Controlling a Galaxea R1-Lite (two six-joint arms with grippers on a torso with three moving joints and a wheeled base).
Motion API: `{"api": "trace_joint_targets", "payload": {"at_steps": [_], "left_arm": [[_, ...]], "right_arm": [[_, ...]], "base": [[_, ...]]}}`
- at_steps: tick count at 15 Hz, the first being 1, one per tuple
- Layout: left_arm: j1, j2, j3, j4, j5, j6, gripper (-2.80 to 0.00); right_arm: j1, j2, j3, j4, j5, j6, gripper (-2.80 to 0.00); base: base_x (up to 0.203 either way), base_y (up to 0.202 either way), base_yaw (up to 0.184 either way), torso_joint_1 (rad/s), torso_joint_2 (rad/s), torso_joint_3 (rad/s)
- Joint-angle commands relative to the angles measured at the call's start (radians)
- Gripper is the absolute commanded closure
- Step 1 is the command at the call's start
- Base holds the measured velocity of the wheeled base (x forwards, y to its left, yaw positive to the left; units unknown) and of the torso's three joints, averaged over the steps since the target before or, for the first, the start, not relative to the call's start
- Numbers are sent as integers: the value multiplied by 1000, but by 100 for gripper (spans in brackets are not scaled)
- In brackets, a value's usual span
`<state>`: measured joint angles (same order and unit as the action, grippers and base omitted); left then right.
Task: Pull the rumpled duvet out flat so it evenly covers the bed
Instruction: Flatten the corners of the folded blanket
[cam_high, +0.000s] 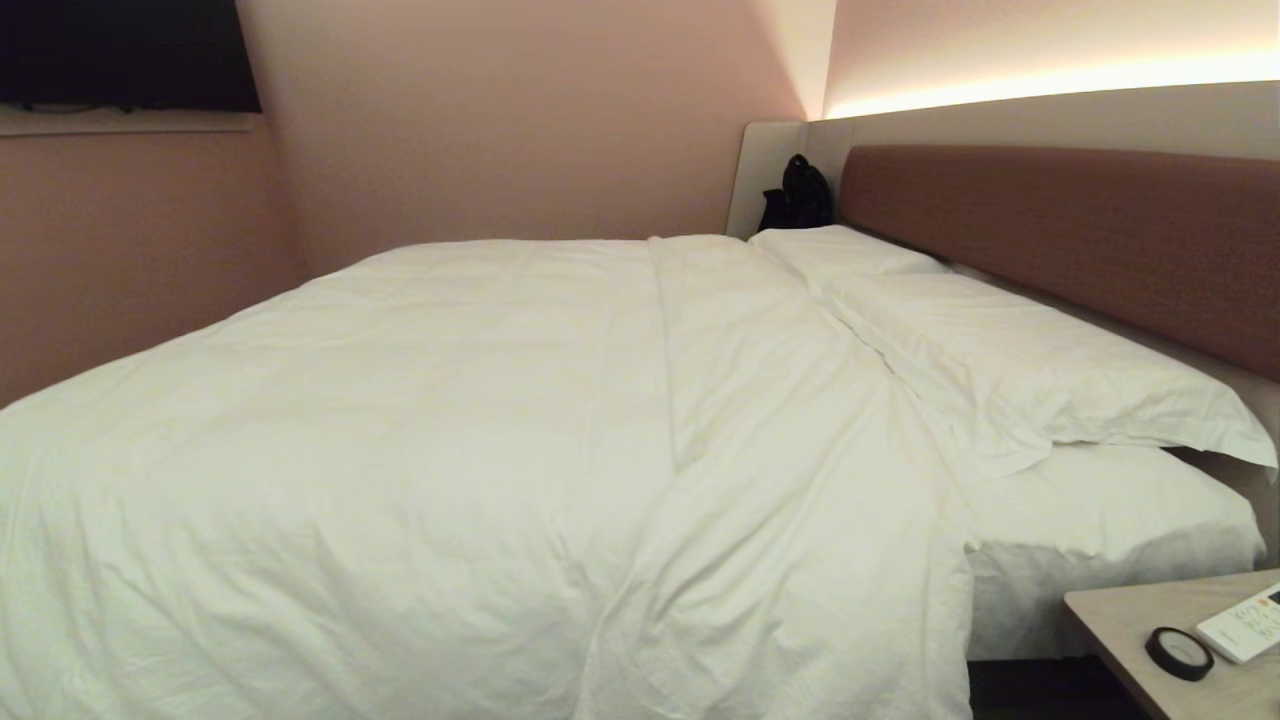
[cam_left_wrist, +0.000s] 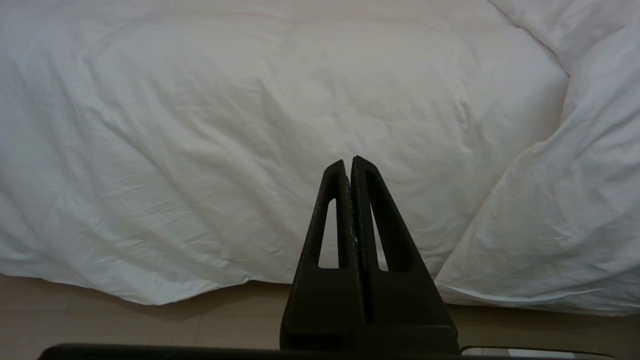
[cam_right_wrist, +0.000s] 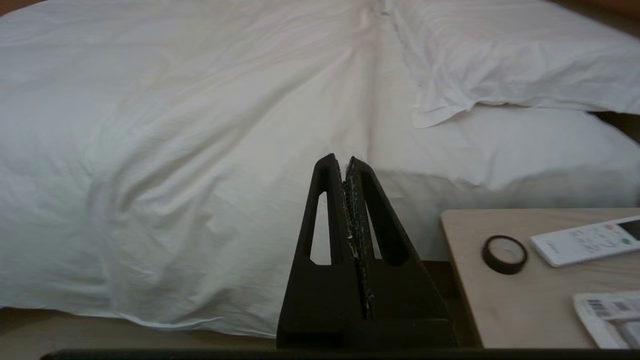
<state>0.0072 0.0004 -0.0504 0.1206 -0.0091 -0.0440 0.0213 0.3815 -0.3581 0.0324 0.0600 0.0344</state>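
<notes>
Right in front of you, the duvet (cam_high: 420, 450) lies over the bed (cam_high: 1110, 540), with a long fold near the pillows (cam_high: 1010, 350). Your left gripper (cam_left_wrist: 348, 162) is pinched tight and empty, off the duvet's side. Your right gripper (cam_right_wrist: 342, 160) is pinched tight too, empty, beside the bedside table (cam_right_wrist: 500, 300).
</notes>
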Motion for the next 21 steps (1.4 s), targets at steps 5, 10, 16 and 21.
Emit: {"api": "trace_joint_targets", "payload": {"at_steps": [5,10,16,21], "left_arm": [[0,0,0,1,0,0,0],[0,0,0,1,0,0,0],[0,0,0,1,0,1,0],[0,0,0,1,0,0,0]], "right_arm": [[2,351,-63,-123,61,147,0],[2,630,-65,-290,62,166,0],[2,917,-66,-513,58,187,0],[2,1108,-74,-641,54,195,0]], "base": [[0,0,0,0,0,0],[0,0,0,0,0,0],[0,0,0,0,0,0],[0,0,0,0,0,0]]}}
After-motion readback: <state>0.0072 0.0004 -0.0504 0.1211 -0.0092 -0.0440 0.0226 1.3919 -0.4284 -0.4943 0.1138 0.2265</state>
